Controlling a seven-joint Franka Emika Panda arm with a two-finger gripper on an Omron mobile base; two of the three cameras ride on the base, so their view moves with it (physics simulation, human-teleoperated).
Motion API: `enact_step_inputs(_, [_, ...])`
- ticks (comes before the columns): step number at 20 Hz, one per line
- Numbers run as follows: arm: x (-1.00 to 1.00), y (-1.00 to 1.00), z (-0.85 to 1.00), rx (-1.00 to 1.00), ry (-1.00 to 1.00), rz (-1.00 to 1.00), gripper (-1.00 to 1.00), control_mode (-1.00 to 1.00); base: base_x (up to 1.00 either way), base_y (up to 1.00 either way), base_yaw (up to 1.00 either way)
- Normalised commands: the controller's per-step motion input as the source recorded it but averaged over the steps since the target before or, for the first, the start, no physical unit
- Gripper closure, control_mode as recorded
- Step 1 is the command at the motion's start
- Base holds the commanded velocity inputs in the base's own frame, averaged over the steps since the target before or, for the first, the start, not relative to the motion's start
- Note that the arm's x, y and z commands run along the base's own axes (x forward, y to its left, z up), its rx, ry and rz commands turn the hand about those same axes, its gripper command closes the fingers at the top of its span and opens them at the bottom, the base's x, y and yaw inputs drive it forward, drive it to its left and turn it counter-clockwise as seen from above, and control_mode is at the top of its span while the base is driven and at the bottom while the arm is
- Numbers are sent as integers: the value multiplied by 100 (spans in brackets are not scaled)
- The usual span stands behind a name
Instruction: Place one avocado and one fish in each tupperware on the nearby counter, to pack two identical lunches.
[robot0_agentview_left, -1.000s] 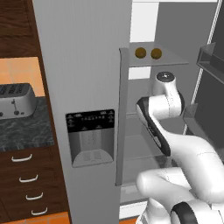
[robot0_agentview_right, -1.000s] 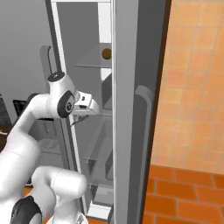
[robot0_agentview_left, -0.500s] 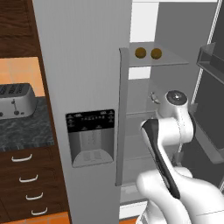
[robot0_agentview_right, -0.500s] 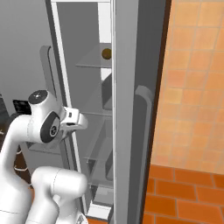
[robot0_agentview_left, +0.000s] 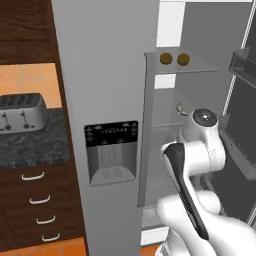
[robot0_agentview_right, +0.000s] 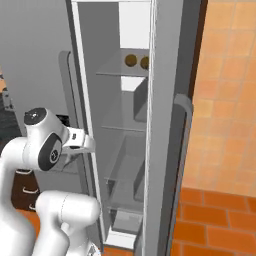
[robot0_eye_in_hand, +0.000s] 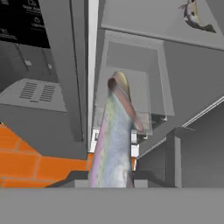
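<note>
In the hand view my gripper is shut on a long silvery, rainbow-tinted fish that sticks out ahead of it, pointing at the open fridge's lower compartment. A second fish lies on the middle fridge shelf, just above and beyond my wrist. Two brown-olive avocados sit side by side on the upper shelf, also seen from the right. The dark marbled counter lies at the left. The tupperware is out of view.
A silver toaster stands on the counter above brown drawers. The closed grey fridge door with its dispenser is close on my left. The open door with its handle and door bins flanks the right.
My arm has dropped from the middle shelf and drawn back out of the fridge, now low in front of it with a fish in the gripper.
</note>
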Motion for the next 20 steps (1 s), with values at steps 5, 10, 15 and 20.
enact_step_inputs(5, [0, 0, 0, 0, 0, 0, 100, 100, -1, 99, 0])
enact_step_inputs(10, [0, 0, 0, 0, 0, 0, 100, 100, 0, 100, 0])
enact_step_inputs(15, [0, 0, 0, 0, 0, 0, 100, 100, 15, 100, 0])
enact_step_inputs(20, [0, 0, 0, 0, 0, 0, 100, 100, 48, 100, 0])
